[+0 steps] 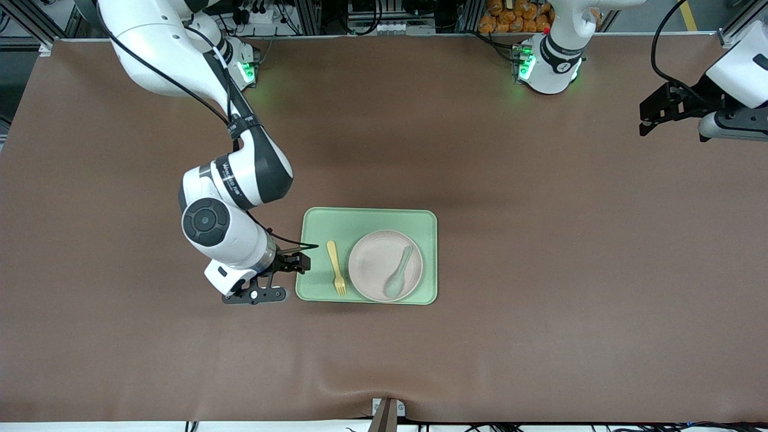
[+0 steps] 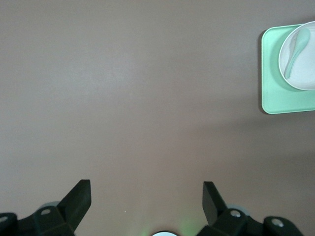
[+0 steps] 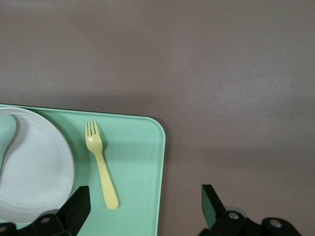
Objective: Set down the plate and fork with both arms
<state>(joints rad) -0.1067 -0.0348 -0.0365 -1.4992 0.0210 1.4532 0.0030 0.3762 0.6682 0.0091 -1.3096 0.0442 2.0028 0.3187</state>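
Note:
The cream plate [image 1: 375, 264] lies on the light-green tray [image 1: 366, 219] with a grey-green spoon [image 1: 399, 273] in it. The pale-yellow fork [image 1: 336, 267] lies flat on the tray beside the plate, toward the right arm's end. My right gripper [image 1: 298, 263] is open and empty over the tray's edge at that end. In the right wrist view the fork [image 3: 101, 164], the plate [image 3: 34, 167] and the tray [image 3: 140, 162] show ahead of the gripper [image 3: 145, 206]. My left gripper [image 1: 651, 117] waits, open and empty, over bare table at the left arm's end.
The left wrist view shows its gripper [image 2: 146, 199] over brown table, with the tray [image 2: 275, 98], the plate [image 2: 307, 71] and the spoon [image 2: 295, 51] at the frame's edge. A metal bracket [image 1: 387, 414] sits at the table's near edge.

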